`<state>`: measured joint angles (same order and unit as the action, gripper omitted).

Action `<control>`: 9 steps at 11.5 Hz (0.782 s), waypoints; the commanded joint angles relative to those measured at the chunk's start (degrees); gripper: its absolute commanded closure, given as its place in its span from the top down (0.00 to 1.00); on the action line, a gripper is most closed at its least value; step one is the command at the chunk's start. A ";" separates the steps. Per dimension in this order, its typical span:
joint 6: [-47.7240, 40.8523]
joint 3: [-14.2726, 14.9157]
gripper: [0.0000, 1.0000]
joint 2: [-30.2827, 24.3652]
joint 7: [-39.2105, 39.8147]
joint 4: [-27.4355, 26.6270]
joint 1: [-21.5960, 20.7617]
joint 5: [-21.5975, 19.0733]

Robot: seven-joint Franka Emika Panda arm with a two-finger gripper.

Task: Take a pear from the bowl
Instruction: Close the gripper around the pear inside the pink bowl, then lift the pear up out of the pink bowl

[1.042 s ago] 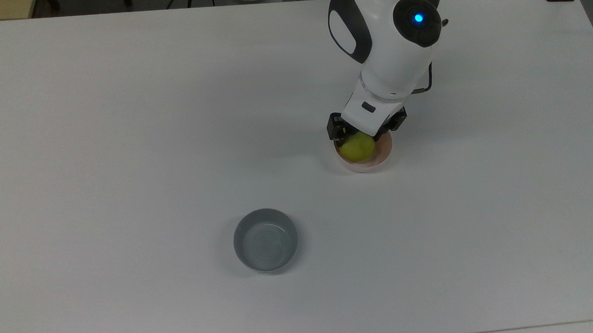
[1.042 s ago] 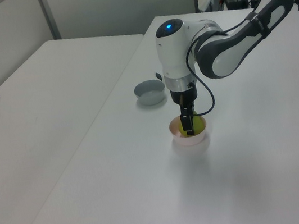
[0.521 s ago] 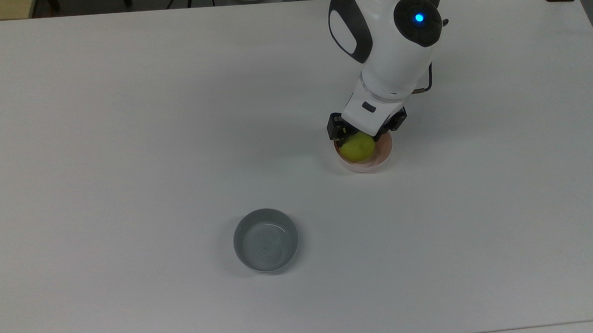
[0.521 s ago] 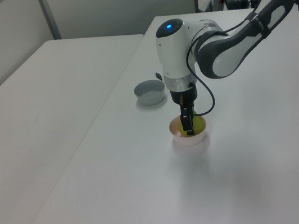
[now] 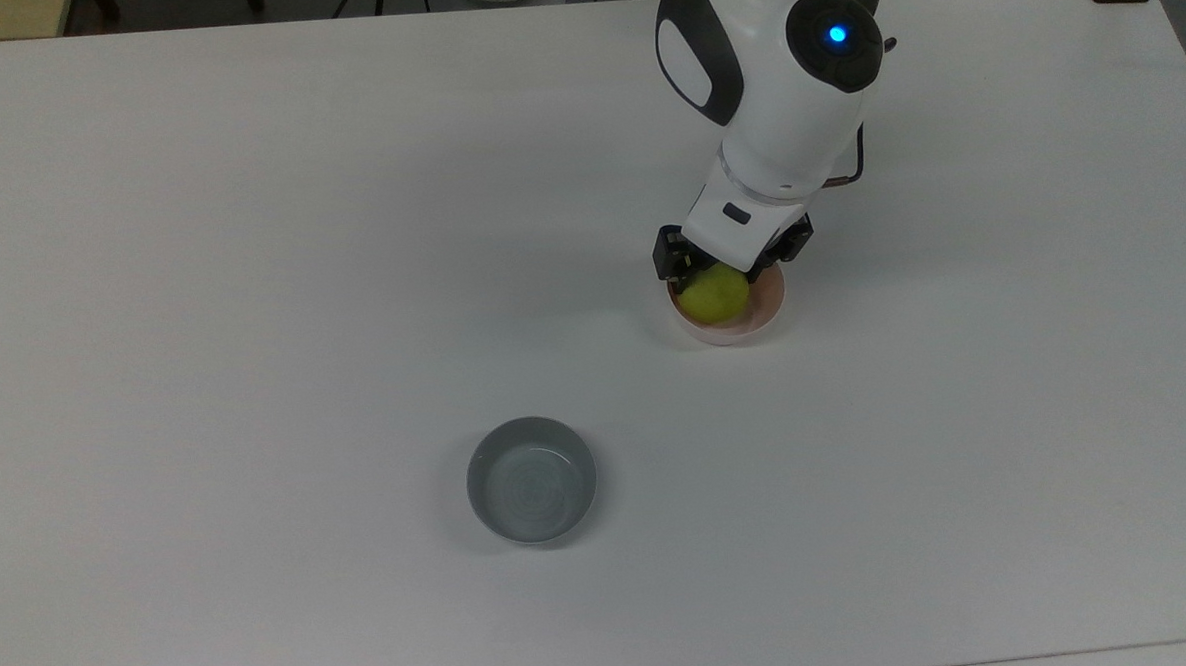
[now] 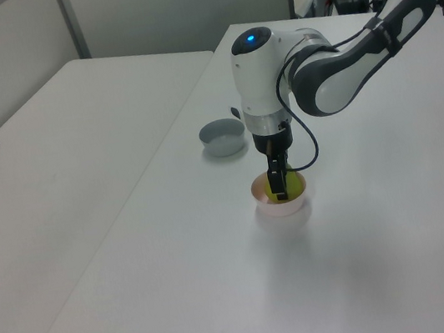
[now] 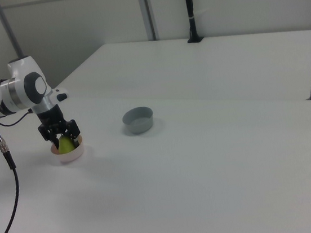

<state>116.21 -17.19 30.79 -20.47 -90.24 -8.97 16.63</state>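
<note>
The yellow-green pear (image 5: pixel 714 298) sits inside the pale pink bowl (image 5: pixel 767 311) on the white table, at the top view's right of centre. My gripper (image 5: pixel 723 273) points straight down into the bowl, its dark fingers pressed against both sides of the pear. The white hand hides the pear's upper part and stem in the top view. In the left view the gripper (image 6: pixel 278 186) covers the middle of the pear (image 6: pixel 290 185) above the bowl (image 6: pixel 283 209). In the right view the fingers straddle the pear (image 7: pixel 65 144) in the bowl (image 7: pixel 69 156).
A grey bowl (image 5: pixel 531 481) stands alone toward the top view's lower middle, well apart from the pink bowl; it also shows as the grey bowl (image 6: pixel 223 137) and the grey bowl (image 7: pixel 138 120). A black pole (image 7: pixel 189 10) rises at the back table's far edge.
The arm and the pear have not moved in the top view; the pink bowl and grey bowl stay put.
</note>
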 commanded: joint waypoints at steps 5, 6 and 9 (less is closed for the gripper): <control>-5.62 -0.04 0.46 -4.16 -0.88 2.16 -0.34 -1.16; -6.68 -0.12 0.46 -5.21 -0.88 2.60 -0.43 -1.69; -13.00 -0.21 0.46 -9.42 -0.45 5.50 -0.52 -3.88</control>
<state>109.30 -17.40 25.62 -20.51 -86.44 -9.10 14.73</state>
